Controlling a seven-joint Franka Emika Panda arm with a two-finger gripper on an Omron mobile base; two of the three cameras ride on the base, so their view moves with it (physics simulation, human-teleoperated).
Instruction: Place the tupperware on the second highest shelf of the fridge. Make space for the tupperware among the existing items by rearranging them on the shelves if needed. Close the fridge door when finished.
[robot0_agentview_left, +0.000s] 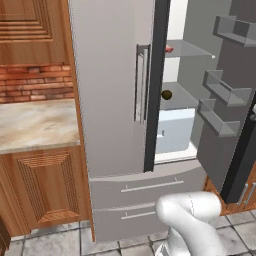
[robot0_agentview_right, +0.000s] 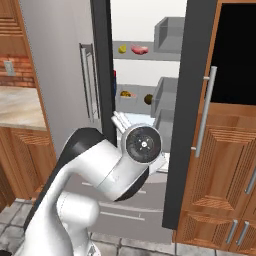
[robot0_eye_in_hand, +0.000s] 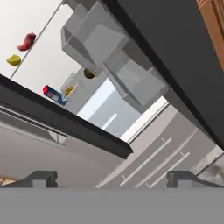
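While the fridge (robot0_agentview_left: 115, 90) stands with its right door swung wide, we find the tupperware (robot0_agentview_right: 126, 94) on the second highest shelf (robot0_agentview_right: 137, 101) in the right base view, beside the olive-brown ball (robot0_agentview_right: 148, 99). There a yellow bit (robot0_agentview_right: 122, 48) and red meat piece (robot0_agentview_right: 139, 49) lie on the shelf above. The hand view adds a blue-red box (robot0_eye_in_hand: 54, 94). The gripper (robot0_eye_in_hand: 111, 177) is spread apart, holding nothing.

Fridge (robot0_agentview_right: 65, 65) open; tupperware (robot0_agentview_right: 126, 94) perhaps shelved.
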